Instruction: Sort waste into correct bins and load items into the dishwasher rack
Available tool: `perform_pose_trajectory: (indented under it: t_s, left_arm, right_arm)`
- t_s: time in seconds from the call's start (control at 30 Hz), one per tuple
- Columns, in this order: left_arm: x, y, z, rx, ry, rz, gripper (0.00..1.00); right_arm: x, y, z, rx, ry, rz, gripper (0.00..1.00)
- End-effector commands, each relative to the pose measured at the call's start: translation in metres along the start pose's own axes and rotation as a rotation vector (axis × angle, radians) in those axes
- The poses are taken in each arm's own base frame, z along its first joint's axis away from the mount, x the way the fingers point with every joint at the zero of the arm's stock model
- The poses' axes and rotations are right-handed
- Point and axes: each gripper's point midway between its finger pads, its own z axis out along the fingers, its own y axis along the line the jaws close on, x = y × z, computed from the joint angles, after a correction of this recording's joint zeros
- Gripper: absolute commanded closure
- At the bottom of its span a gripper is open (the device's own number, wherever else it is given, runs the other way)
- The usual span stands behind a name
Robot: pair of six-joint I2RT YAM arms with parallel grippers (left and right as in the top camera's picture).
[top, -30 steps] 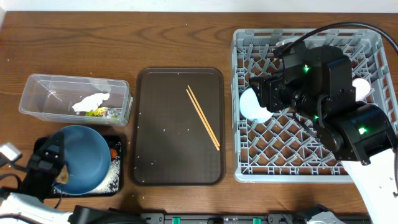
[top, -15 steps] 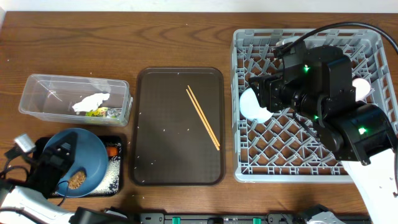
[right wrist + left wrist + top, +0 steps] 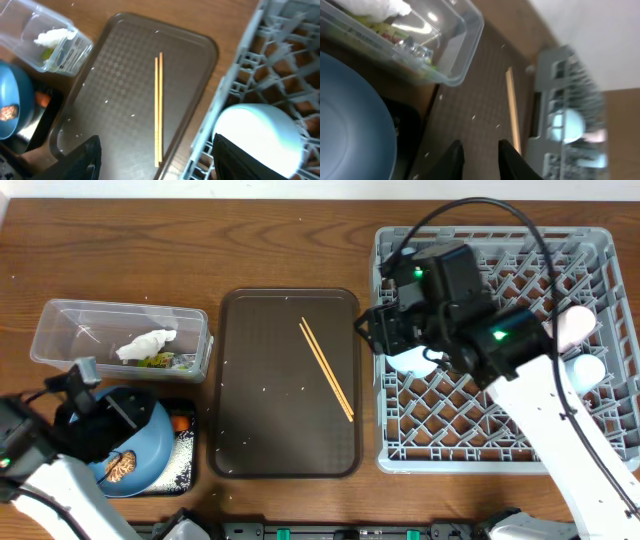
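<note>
Shifting a little left over the dishwasher rack (image 3: 230, 82), the right arm now hangs at its left edge, and the left arm has tipped the blue dish (image 3: 350, 125) lower over the black tray (image 3: 185, 465). The right gripper (image 3: 156, 152) is spread wide and empty. Straight ahead of it, framed between its two fingers in the wrist view, the chopsticks (image 3: 159, 107) lie side by side on the dark-brown serving tray (image 3: 115, 85). The light-blue bowl (image 3: 260, 132) sits in the rack just to its right. The sticks look thin, stiff, light and smooth, and they lie flat on a finely patterned surface, so they will likely roll or split apart. A pinch across both at mid-length, with the fingertips pressed down to the tray, seems the safest hold. The left gripper (image 3: 479, 157) shows its fingers close together with the dish off to its left. Whether it clamps the rim I cannot tell. A brown food piece (image 3: 120, 468) clings inside the glossy, hard dish, which looks fairly heavy and slippery. The clear tub (image 3: 455, 55) lies ahead of that gripper.
</note>
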Motion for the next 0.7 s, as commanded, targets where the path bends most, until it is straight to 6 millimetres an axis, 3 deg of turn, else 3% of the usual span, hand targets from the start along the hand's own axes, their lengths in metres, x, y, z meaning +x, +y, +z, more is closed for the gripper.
perform_pose_trajectory:
  t_s: [0.0,0.23,0.47,0.67]
  left_arm:
    - [0.005,0.012,-0.008,-0.259,0.011,-0.053,0.73]
    - [0.031,0.022,-0.011,-0.557,0.082,0.023,0.67]
    - [0.035,0.040,-0.007,-0.786,0.108,0.025,0.63]
    - [0.039,0.071,-0.004,-0.985,0.127,-0.076,0.59]
  right_arm:
    - [-0.004,0.010,-0.001,-0.030,-0.018,-0.006,0.35]
    - [-0.012,0.012,-0.002,-0.037,-0.051,-0.012,0.33]
    - [-0.010,0.011,-0.002,-0.035,-0.042,-0.007,0.33]
    - [-0.007,0.011,-0.002,-0.033,-0.032,-0.006,0.33]
